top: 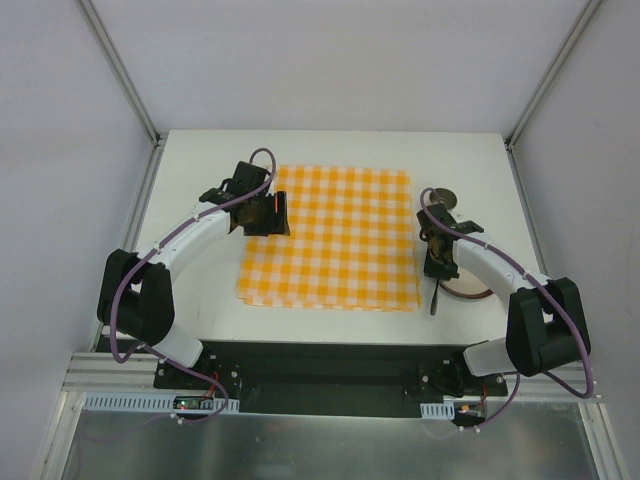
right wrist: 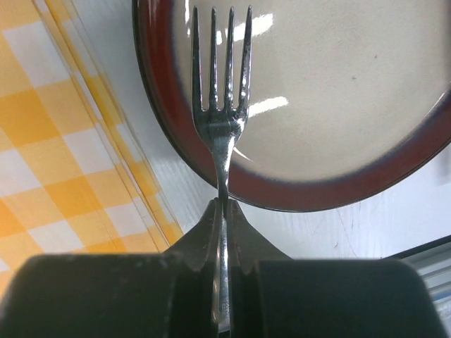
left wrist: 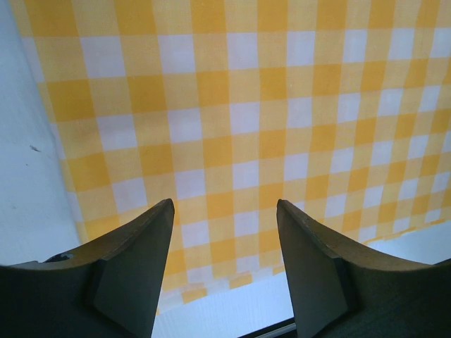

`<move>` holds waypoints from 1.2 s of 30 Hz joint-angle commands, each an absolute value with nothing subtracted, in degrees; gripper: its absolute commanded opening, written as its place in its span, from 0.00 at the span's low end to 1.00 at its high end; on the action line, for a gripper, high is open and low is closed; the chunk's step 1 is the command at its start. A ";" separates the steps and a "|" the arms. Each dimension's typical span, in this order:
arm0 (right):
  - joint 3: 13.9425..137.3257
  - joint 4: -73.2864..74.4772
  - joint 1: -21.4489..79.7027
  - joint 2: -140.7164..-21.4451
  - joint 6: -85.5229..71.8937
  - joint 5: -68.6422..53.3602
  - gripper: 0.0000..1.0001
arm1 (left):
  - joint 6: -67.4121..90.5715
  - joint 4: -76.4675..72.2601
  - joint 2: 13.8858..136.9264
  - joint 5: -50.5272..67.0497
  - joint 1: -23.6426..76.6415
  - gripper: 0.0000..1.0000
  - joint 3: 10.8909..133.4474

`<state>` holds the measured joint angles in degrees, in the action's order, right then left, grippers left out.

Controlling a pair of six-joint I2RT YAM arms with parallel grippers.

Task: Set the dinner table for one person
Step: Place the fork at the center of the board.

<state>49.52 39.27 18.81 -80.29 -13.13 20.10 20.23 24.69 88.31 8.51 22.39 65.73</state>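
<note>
Where the slim silver metal fork (right wrist: 222, 120) points: straight up the right wrist frame, tines away from the fingers, over the round cream plate (right wrist: 317, 193) with a red-brown rim.
Right gripper (right wrist: 224, 208): clamped on the fork's handle.
Left gripper (left wrist: 225, 208): fingers apart, empty, above the orange-and-white checked cloth (left wrist: 232, 105).
Large white matte dinner table (top: 200, 165): beneath everything; the cloth lies frame-left of the fork.

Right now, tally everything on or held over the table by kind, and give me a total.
Checked cloth: 1
Plate: 1
Fork, held in the right gripper: 1
Small round cup-like item, too small to identify: 1
Total: 4
</note>
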 commanded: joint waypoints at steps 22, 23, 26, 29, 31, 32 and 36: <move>53.79 39.20 25.84 -86.39 -17.14 20.04 0.01 | 20.65 25.31 86.13 8.00 21.88 0.61 65.92; 53.79 39.29 26.01 -86.74 -17.14 20.13 0.01 | 20.65 25.31 86.13 8.00 21.88 0.61 65.83; 53.53 39.29 26.10 -86.57 -17.58 21.00 0.01 | 20.57 25.31 86.04 7.82 21.88 0.61 65.66; 52.56 39.29 26.10 -86.13 -18.01 21.36 0.01 | 20.48 25.31 86.13 7.65 21.88 0.61 65.65; 52.12 39.11 26.10 -86.04 -18.10 21.44 0.01 | 20.57 25.31 86.39 7.82 21.88 0.61 65.74; 52.03 39.02 26.02 -85.96 -18.28 21.36 0.01 | 20.57 25.31 86.48 7.91 21.88 0.61 65.83; 51.85 38.76 26.02 -86.48 -18.37 21.27 0.01 | 20.57 25.31 86.57 8.00 21.88 0.61 65.92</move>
<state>52.03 38.33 25.80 -86.63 -17.06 20.34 20.23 24.69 88.31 8.49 22.39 65.73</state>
